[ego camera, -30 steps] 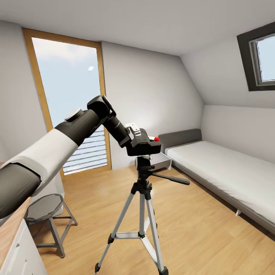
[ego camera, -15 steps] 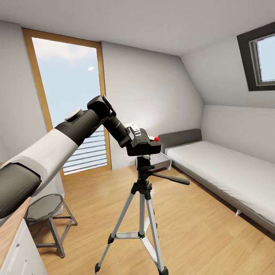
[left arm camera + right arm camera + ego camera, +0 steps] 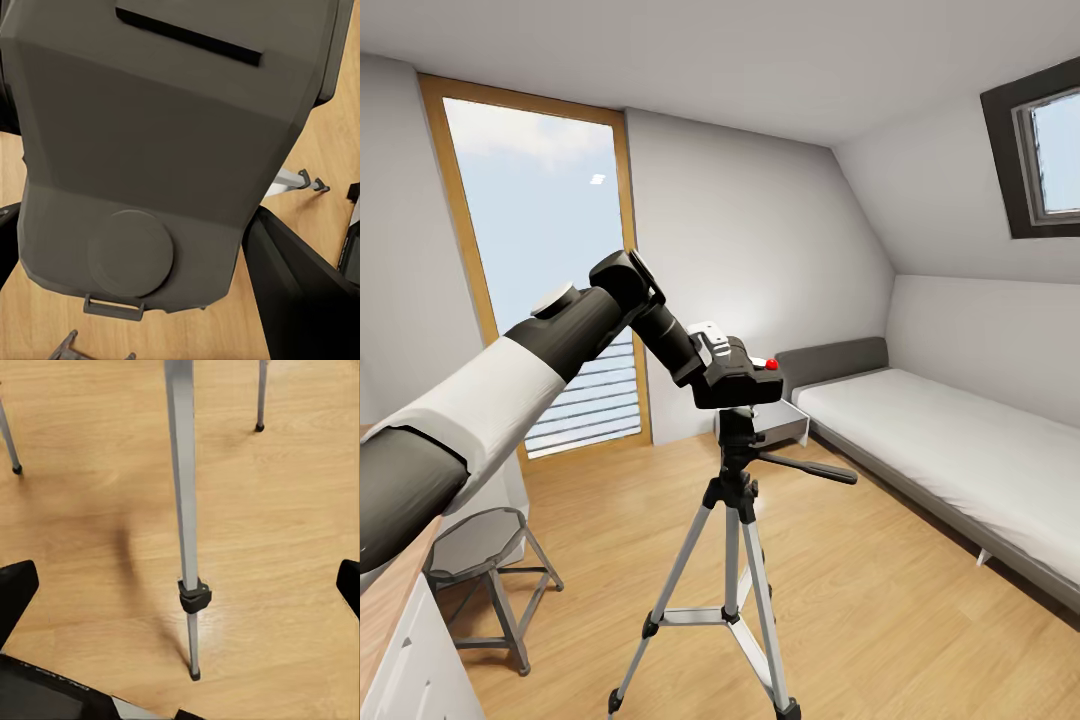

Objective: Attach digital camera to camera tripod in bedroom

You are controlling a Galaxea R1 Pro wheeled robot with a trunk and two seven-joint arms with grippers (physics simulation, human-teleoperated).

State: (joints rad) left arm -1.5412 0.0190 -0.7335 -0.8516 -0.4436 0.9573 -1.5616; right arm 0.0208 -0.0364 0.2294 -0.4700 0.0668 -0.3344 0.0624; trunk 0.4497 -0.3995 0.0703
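Observation:
In the head view the black digital camera (image 3: 745,385), with its red button (image 3: 771,364) on top, sits right over the black head of the camera tripod (image 3: 732,500). I cannot tell whether they touch. My left gripper (image 3: 712,362) is shut on the camera from the left. The left wrist view shows the camera's dark body (image 3: 157,150) up close, one finger (image 3: 300,300) beside it, and a silver tripod leg (image 3: 296,178) below. The pan handle (image 3: 810,468) points right. My right gripper (image 3: 180,585) is open low by a tripod leg (image 3: 184,510), its fingertips (image 3: 15,589) wide apart over the wood floor.
A grey bed (image 3: 960,450) runs along the right wall under a skylight (image 3: 1050,150). A metal stool (image 3: 480,545) and a wood-topped desk (image 3: 390,590) stand at the left. Behind the tripod are a wood-framed glass door (image 3: 540,280) and a small white unit (image 3: 785,420).

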